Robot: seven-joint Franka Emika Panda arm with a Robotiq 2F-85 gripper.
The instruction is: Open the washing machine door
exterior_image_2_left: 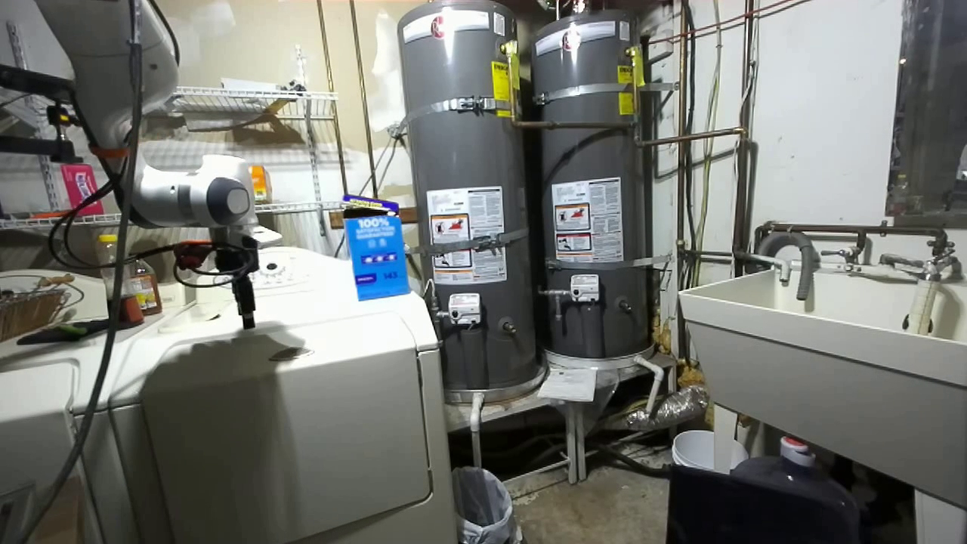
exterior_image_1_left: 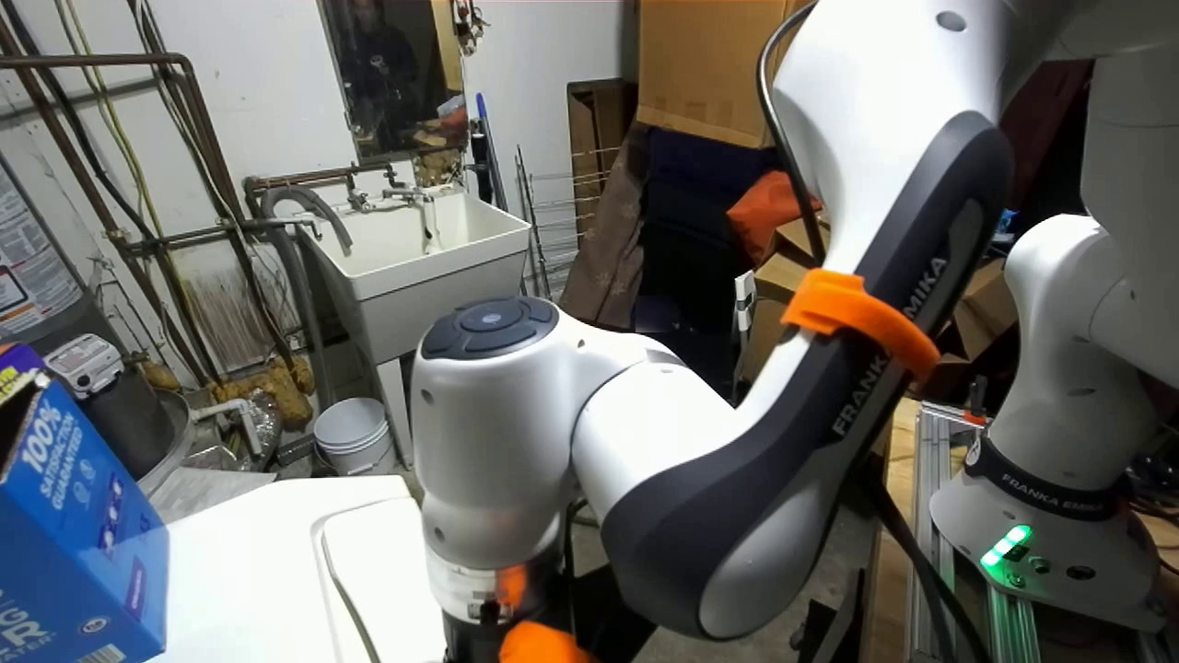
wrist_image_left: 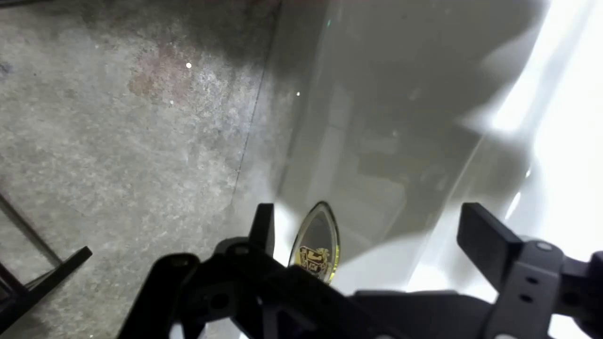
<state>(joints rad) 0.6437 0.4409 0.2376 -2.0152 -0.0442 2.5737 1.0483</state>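
washing machine (exterior_image_2_left: 302, 415): white, boxy, at lower left of the frame in both exterior views.
washing machine door (exterior_image_1_left: 382, 571): white panel with rounded corners, closed, lying flush with the machine body.
gripper (wrist_image_left: 370, 230): pointing down over the machine, near its front edge.
jaws: spread apart, a wide gap between the fingertips (wrist_image_left: 485, 240).
contact: from where i stand, i cannot tell whether the fingertips touch the machine.
badge (wrist_image_left: 318, 242): lens-shaped, gold crest, on the machine front; shows between the fingertips at lower centre of the wrist view, partly hidden by the gripper.
arm (exterior_image_1_left: 755, 470): white with dark trim; orange band (exterior_image_1_left: 834, 299) around one link.
blue box (exterior_image_2_left: 379, 261): upright on the machine top, toward the far right corner.
water heaters (exterior_image_2_left: 464, 162): two, grey, side by side, upper centre of the frame.
sink (exterior_image_2_left: 823, 370): white, on legs, right of the frame, well apart from the machine.
neighbouring appliance (exterior_image_2_left: 38, 415): white, just beside the machine, lower left of the frame.
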